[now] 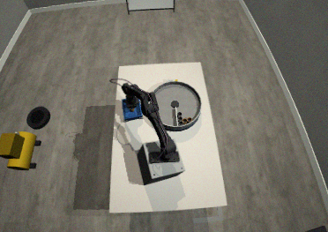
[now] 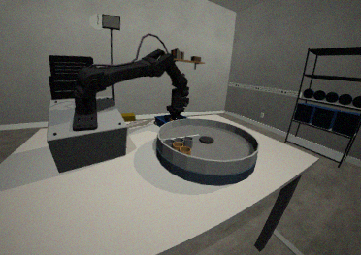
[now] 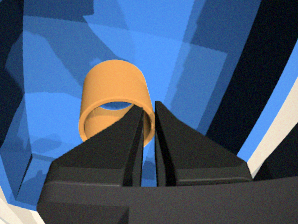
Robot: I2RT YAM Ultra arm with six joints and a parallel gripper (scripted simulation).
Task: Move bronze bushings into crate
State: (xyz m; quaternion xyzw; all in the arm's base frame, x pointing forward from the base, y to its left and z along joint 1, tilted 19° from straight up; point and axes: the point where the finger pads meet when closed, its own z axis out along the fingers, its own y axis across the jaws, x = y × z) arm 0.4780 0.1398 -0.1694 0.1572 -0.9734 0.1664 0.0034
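Note:
My gripper (image 1: 131, 108) (image 2: 176, 117) (image 3: 149, 110) is shut on the thin wall of a bronze bushing (image 3: 114, 82). One finger is inside its bore and the other outside. The bushing is over the blue crate (image 1: 133, 118) (image 2: 162, 122) (image 3: 160, 30), within its walls in the wrist view; whether it touches the floor I cannot tell. No other bushing shows in the visible part of the crate. On the round grey turntable (image 1: 187, 97) (image 2: 228, 150) sit a bronze bushing (image 1: 190, 119) (image 2: 185, 150) and another bronze bushing (image 1: 184, 121) (image 2: 178, 144), beside several darker bushings (image 1: 180, 118) (image 2: 188, 141).
The turntable has a raised rim, a dark centre hub (image 1: 175, 103) (image 2: 206, 140) and a pale bar (image 1: 176, 115) running from hub to rim. The crate stands left of it in the top view. The arm's base box (image 1: 165, 172) (image 2: 92, 145) is on the white table (image 1: 207, 183) (image 2: 97, 211).

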